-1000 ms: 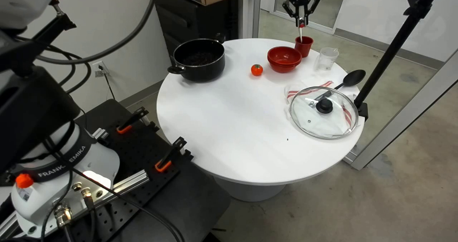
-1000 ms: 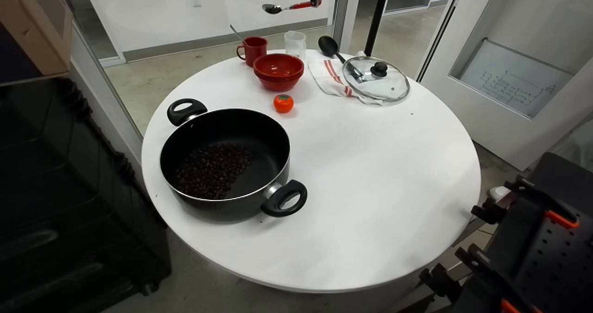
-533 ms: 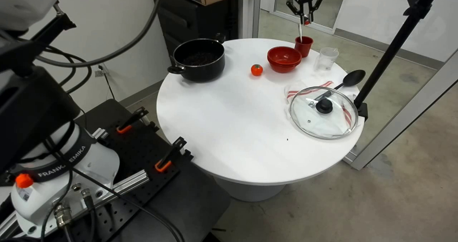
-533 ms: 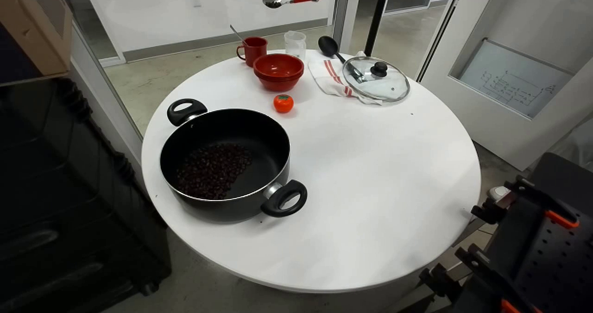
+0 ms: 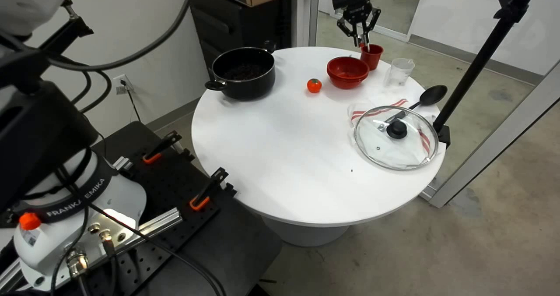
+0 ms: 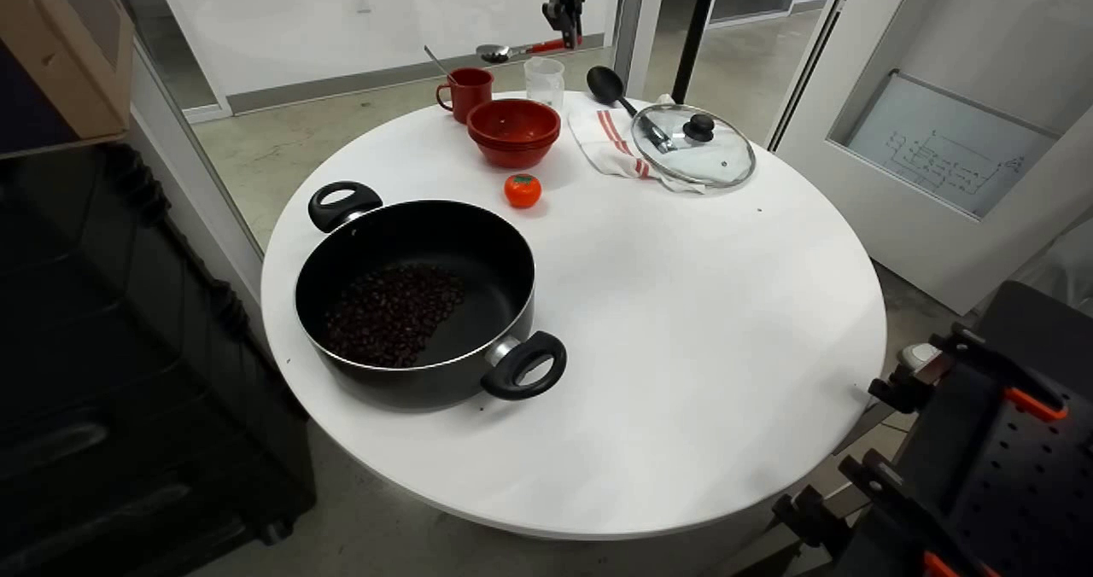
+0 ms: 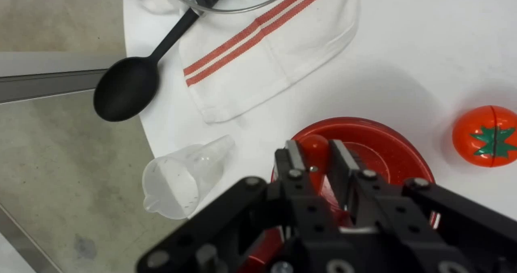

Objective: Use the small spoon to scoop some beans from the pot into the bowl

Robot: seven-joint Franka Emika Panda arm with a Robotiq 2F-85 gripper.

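Observation:
My gripper [image 6: 567,41] is shut on the red handle [image 6: 546,47] of the small spoon, whose silvery head [image 6: 493,53] points sideways in an exterior view. Whether beans lie in that head is too small to tell. In the wrist view the handle's end sits between the fingers of the gripper [image 7: 316,154], over the red bowl [image 7: 398,148]; the head is hidden there. Two such bowls appear nested, seen in both exterior views [image 5: 348,75]. The black pot [image 6: 427,387] stands apart from them, with dark beans [image 6: 393,312] on its bottom.
Close by the bowl are a red mug [image 6: 471,92] with a thin handle poking out, a clear measuring cup [image 6: 544,86] and a tomato [image 6: 523,191]. A glass lid [image 5: 396,153] and black spoon [image 5: 433,95] lie on a striped towel. A black pole [image 5: 485,55] rises beside the table.
After rising slightly, my gripper has come down toward the bowl and a little sideways, carrying the spoon. The pot, bowls and other table objects have stayed put.

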